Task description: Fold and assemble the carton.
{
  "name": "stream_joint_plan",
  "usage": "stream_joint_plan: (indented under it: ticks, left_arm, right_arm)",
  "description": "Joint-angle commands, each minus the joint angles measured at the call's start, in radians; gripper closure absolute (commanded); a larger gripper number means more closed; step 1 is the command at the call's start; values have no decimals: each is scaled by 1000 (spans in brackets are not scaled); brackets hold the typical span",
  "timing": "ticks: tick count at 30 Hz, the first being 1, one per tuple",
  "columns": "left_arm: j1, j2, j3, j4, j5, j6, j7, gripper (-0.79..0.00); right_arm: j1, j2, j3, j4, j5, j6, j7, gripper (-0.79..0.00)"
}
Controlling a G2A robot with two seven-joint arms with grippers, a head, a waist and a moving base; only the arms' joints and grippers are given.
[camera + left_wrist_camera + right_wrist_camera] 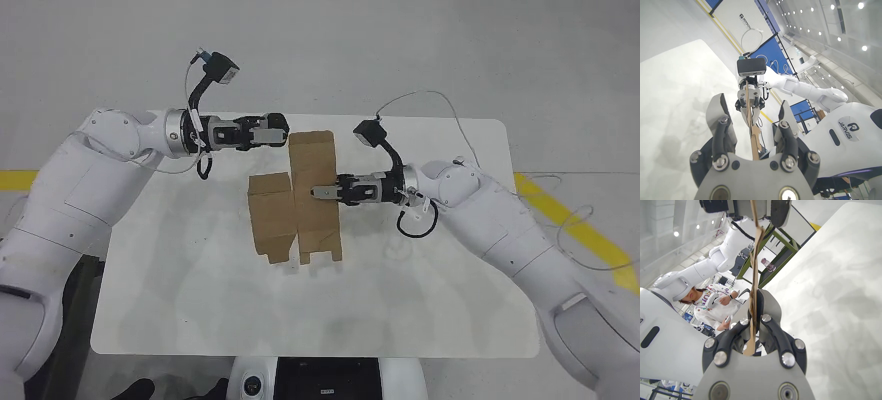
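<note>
White table (180, 300), top view: the flat brown carton (315, 215) is over the centre. The right gripper (320, 191) is clamped on its middle panel, and the left gripper (283, 128) is just beside its far corner. Left wrist view: left fingers (723, 113) are spread wide, with the carton (755, 140) seen edge-on between them, touching neither. Right wrist view: the fingers (770, 306) pinch the carton (755, 262) edge.

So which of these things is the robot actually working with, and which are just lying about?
In the job: carton; right gripper clamped on it; left gripper open beside its far corner.
Just about: pink bottle on a green rack.
</note>
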Motion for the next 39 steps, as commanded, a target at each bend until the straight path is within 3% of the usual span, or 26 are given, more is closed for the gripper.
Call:
stream_joint_plan:
  ticks: [1, 10, 24, 34, 35, 36, 37, 38, 39]
  left_arm:
    - [8, 6, -8, 32, 18, -28, 29, -785]
    - [51, 3, 26, 97, 127, -102, 103, -785]
    - [123, -6, 61, 38, 186, -134, 136, -785]
    - [169, -12, 36, 7, 27, -64, 65, -785]
    - [171, -13, 33, 5, 19, -56, 57, -739]
    - [174, -13, 29, 6, 13, -49, 50, -486]
    - [178, -14, 25, 5, 6, -41, 42, -299]
    - [180, -15, 21, 6, 0, -32, 34, -145]
    - [183, -16, 17, 7, -8, -25, 26, -62]
  right_arm:
    - [-7, 4, 18, 20, 36, -7, -7, 0]
    - [-36, 18, 110, 60, 105, 52, -20, 0]
    - [-120, 31, 207, -19, 5, 203, -143, 0]
    - [-158, 23, 249, -59, -49, 243, -172, 0]
    - [-160, 22, 252, -61, -54, 245, -175, 0]
    - [-162, 20, 254, -64, -59, 247, -178, 0]
    - [-163, 18, 256, -65, -63, 249, -180, 0]
    - [-164, 16, 259, -65, -67, 251, -183, 0]
    - [-165, 14, 261, -66, -72, 251, -184, 0]
